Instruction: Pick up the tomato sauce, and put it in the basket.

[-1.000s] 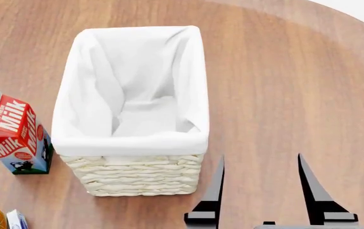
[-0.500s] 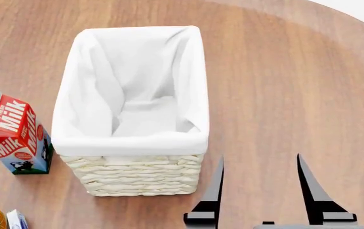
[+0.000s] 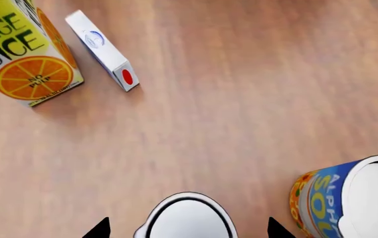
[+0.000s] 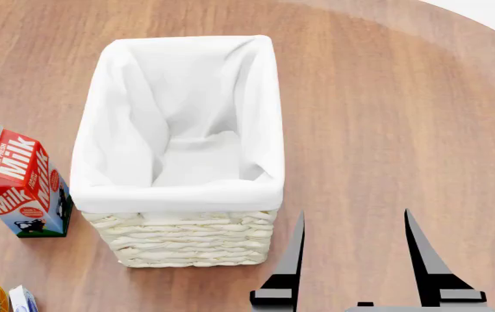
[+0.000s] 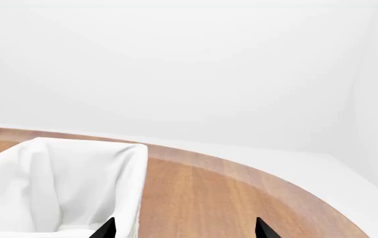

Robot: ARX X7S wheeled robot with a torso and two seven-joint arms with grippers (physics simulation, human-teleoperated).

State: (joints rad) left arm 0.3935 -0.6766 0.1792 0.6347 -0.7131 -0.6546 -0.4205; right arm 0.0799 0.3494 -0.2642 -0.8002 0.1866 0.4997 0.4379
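White-topped tomato sauce [image 3: 187, 218] below open left end effector [image 3: 189, 229]

A bare simulated tabletop scene is shown, not a furnished room. A round wooden table [image 4: 386, 97] is set against blank white walls [image 5: 189, 64]. Household groceries are laid out on it: a milk carton [image 4: 21, 182] at 9 o'clock of a lined basket [image 4: 187, 240], and an orange juice carton [image 3: 24, 54].
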